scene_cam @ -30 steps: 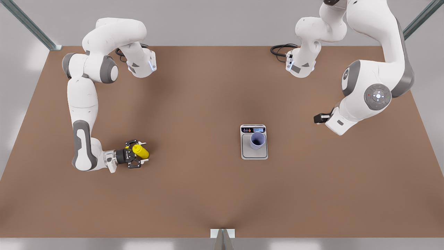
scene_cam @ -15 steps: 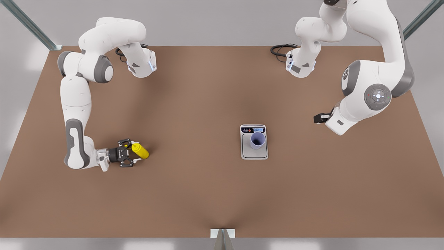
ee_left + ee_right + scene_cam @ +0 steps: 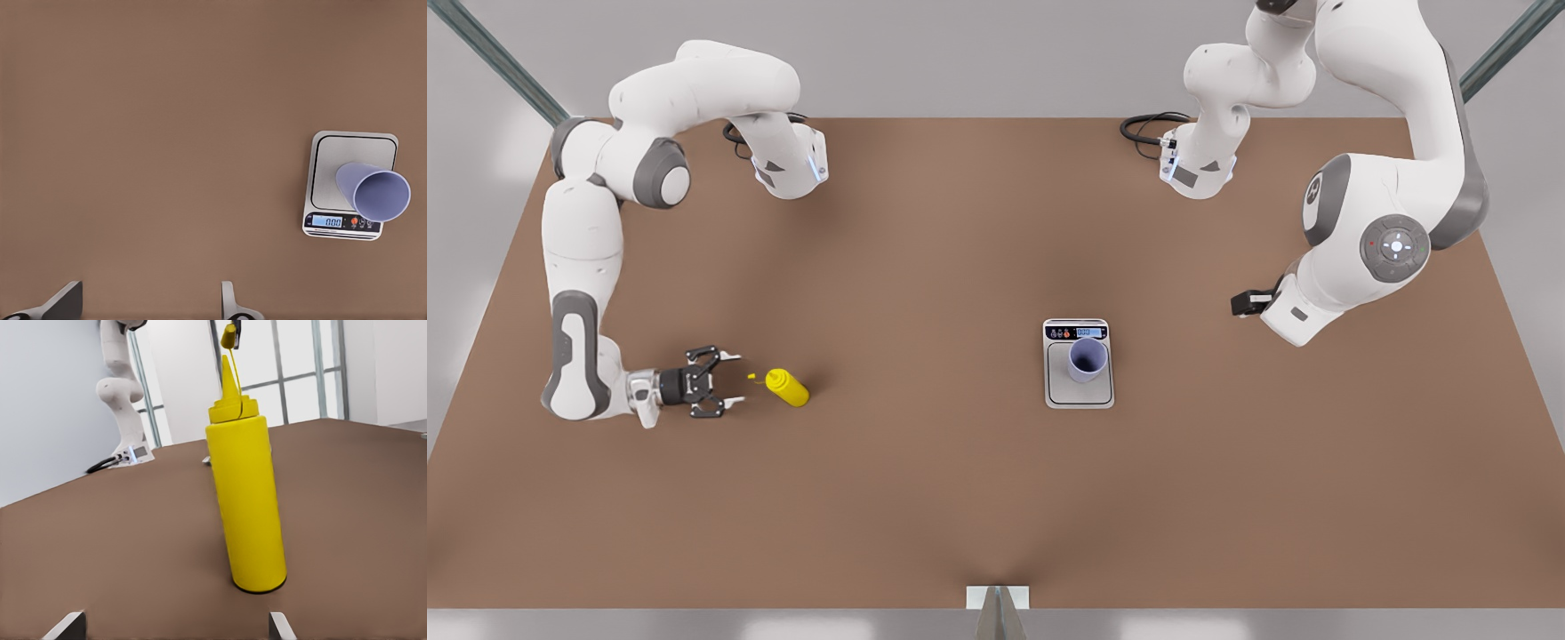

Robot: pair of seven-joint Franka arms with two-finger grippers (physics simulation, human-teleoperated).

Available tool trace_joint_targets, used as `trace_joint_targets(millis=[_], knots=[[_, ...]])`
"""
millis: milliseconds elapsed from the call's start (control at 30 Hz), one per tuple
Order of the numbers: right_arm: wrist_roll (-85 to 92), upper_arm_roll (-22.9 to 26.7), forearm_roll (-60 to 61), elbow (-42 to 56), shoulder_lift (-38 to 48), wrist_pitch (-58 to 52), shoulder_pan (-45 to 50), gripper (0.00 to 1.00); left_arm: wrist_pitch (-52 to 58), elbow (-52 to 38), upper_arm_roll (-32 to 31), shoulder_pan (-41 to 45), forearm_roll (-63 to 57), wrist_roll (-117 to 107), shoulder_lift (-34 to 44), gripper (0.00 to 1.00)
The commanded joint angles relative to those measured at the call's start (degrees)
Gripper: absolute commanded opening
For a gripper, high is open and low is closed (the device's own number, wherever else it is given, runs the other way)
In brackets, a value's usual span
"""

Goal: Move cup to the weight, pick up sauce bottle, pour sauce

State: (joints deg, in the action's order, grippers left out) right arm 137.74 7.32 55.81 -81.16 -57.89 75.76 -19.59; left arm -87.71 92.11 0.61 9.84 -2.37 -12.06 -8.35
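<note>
The right gripper (image 3: 729, 380), on the arm at the front view's left, is hanging low over the table (image 3: 925, 498) with its fingers (image 3: 279, 628) spread wide and nothing between them. The sauce bottle (image 3: 787, 388) is standing upright on the table just beyond those fingertips, apart from them, its thin nozzle showing on the gripper's side; from the right wrist it is rising straight ahead (image 3: 247, 500), right of the middle of the gap between the fingers. Well off toward the front view's right, the cup (image 3: 1088, 358) is sitting on the weight (image 3: 1079, 396), near the display strip, mouth up. The left gripper (image 3: 1249, 302) is waiting high at the front view's right, away from the weight; its fingers (image 3: 230, 305) are standing apart, holding nothing.
</note>
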Motion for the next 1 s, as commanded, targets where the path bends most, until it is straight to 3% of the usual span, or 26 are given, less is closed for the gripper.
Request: trace_joint_targets(millis=[0, 100, 233, 300, 367, 467, 500, 567, 633, 700, 967], knots=[[-0.5, 0.0, -0.5, 0.0, 0.5, 0.0, -0.5, 1.0, 0.0, 0.0, 0.0, 0.0, 0.0, 0.0, 0.0, 1.0], [-8.2, -6.0, -6.7, 2.9, 4.1, 0.4, -9.2, 1.0, 0.1, 0.0, 0.0, 0.0, 0.0, -0.1, 0.0, 1.0], [-26.5, -6.2, -10.4, 1.3, 22.6, 1.6, -8.2, 1.0, 0.1, 0.0, 0.0, 0.0, 0.0, -0.1, 0.0, 1.0], [-43.2, -6.1, -16.1, 1.8, 31.0, 1.8, -0.2, 1.0, 0.1, 0.0, 0.0, 0.0, 0.0, -0.1, 0.0, 1.0], [-68.0, -5.4, -23.5, 2.1, 39.1, 5.2, 14.2, 1.0, 0.1, 0.0, 0.0, 0.0, 0.0, -0.1, 0.0, 1.0], [-112.5, -5.3, -51.1, 2.9, 40.5, 13.8, 31.2, 1.0, 0.1, 0.0, 0.0, 0.0, 0.0, -0.1, 0.0, 1.0], [-124.5, -5.3, -60.3, 3.0, 40.6, 15.3, 33.4, 1.0, 0.1, 0.0, 0.0, 0.0, 0.0, -0.1, 0.0, 1.0], [-135.0, -5.5, -61.1, 1.6, 48.0, 12.7, 31.6, 1.0, 0.1, 0.0, 0.0, 0.0, 0.0, -0.1, 0.0, 1.0], [-135.6, -5.7, -61.0, 2.3, 49.7, 8.7, 29.6, 1.0, 0.1, 0.0, 0.0, 0.0, 0.0, -0.1, 0.0, 1.0], [-135.1, -5.6, -55.6, 2.1, 49.6, 8.5, 26.5, 1.0, 0.1, 0.0, 0.0, 0.0, 0.0, -0.1, 0.0, 1.0], [-134.5, -5.6, -55.4, 2.1, 49.5, 8.9, 24.5, 1.0, 0.1, 0.0, 0.0, 0.0, 0.0, -0.1, 0.0, 1.0]])
